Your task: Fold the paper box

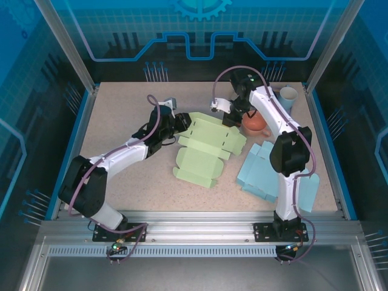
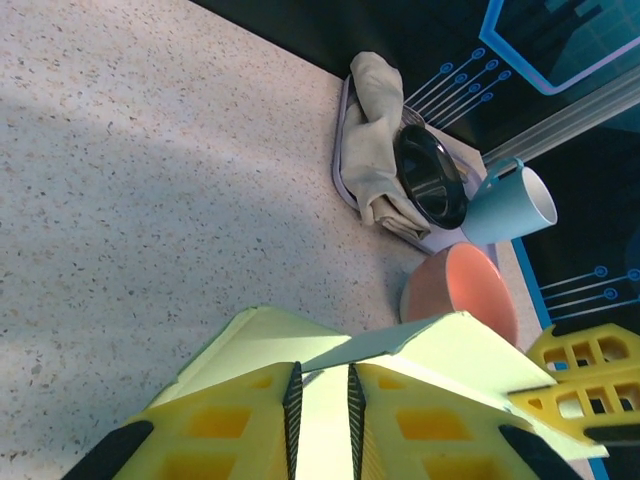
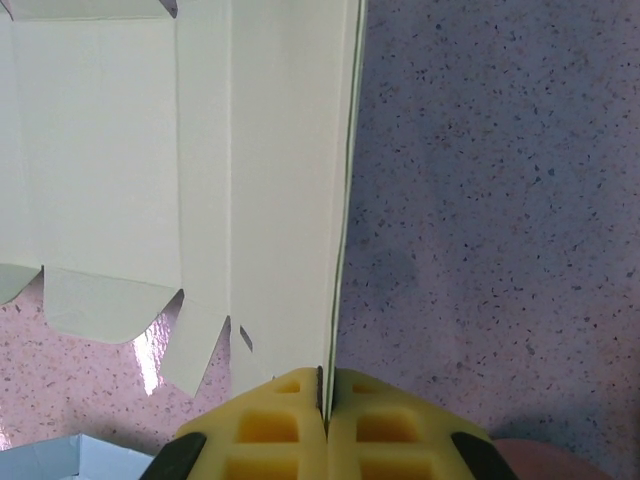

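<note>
Mid-table, top external view: green paper box (image 1: 209,148) lies as a mostly flat blank. Left gripper (image 1: 176,130) is at its far-left edge, right gripper (image 1: 233,115) at its far-right edge. An orange bowl (image 1: 256,123) sits just right of the right gripper, with a pale cup (image 1: 288,97) farther back. A blue paper box (image 1: 267,173), also unfolded, lies near right.

Left wrist view: left gripper (image 2: 322,410) straddles a raised green flap (image 2: 400,350). Jaws are narrowly apart with card in the gap; can't tell whether the pads (image 2: 293,405) pinch it. Beyond are the bowl (image 2: 460,295), the cup (image 2: 510,205) and a tray (image 2: 345,150) holding a cloth (image 2: 375,130).

Right wrist view: right gripper (image 3: 325,400) is clamped on the box panel's (image 3: 270,180) upright edge, seen edge-on.
</note>
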Motion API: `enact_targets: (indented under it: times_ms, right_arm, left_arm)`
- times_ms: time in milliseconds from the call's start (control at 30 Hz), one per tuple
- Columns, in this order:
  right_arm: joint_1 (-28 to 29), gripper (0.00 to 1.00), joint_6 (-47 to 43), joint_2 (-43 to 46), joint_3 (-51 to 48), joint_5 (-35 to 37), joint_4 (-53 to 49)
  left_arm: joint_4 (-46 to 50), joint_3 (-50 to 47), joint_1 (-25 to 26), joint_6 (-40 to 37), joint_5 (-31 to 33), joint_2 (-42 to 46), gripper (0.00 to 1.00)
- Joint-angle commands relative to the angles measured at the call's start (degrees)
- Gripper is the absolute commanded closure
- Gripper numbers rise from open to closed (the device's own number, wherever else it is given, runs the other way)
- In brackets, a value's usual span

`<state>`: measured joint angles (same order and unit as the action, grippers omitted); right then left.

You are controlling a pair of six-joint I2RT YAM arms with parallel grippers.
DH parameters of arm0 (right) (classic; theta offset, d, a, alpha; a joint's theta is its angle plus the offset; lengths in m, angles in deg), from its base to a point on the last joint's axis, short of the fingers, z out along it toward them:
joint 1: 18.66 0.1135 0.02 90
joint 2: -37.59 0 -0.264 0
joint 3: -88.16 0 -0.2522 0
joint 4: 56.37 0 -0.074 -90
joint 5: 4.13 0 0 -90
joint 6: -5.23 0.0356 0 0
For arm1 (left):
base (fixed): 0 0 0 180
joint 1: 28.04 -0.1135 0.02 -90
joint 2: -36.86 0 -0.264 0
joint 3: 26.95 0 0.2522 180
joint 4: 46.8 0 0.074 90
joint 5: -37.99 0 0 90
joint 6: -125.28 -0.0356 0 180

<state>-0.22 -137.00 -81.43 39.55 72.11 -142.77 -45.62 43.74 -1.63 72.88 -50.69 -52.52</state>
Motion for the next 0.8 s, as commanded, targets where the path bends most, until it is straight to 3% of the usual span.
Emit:
enact_targets:
  times_ms: [0, 267, 433, 567, 767]
  right_arm:
    - [0.2, 1.00, -1.8, 0.8, -0.5, -2.8, -1.9]
    - [0.2, 1.00, -2.0, 0.5, -0.6, -2.7, -1.9]
    - [0.1, 1.00, -2.0, 0.1, -0.5, -2.4, -1.9]
    - [0.1, 1.00, -1.8, -0.2, -0.4, -2.3, -1.9]
    - [0.1, 1.00, -2.0, -0.6, -0.1, -2.3, -2.1]
  left_arm:
    - [-2.4, 0.8, 0.0, 0.0, 3.2, -0.8, 0.76]
    - [-12.6, -2.6, -0.1, -8.1, -4.1, 0.1, 0.60]
    - [-9.4, -2.2, -0.1, -10.0, -0.1, 0.7, 0.56]
    - [-9.0, -3.4, -0.1, -11.2, 4.2, 1.1, 0.45]
    - [-13.1, -3.7, -0.1, -11.4, -1.3, -1.0, 0.40]
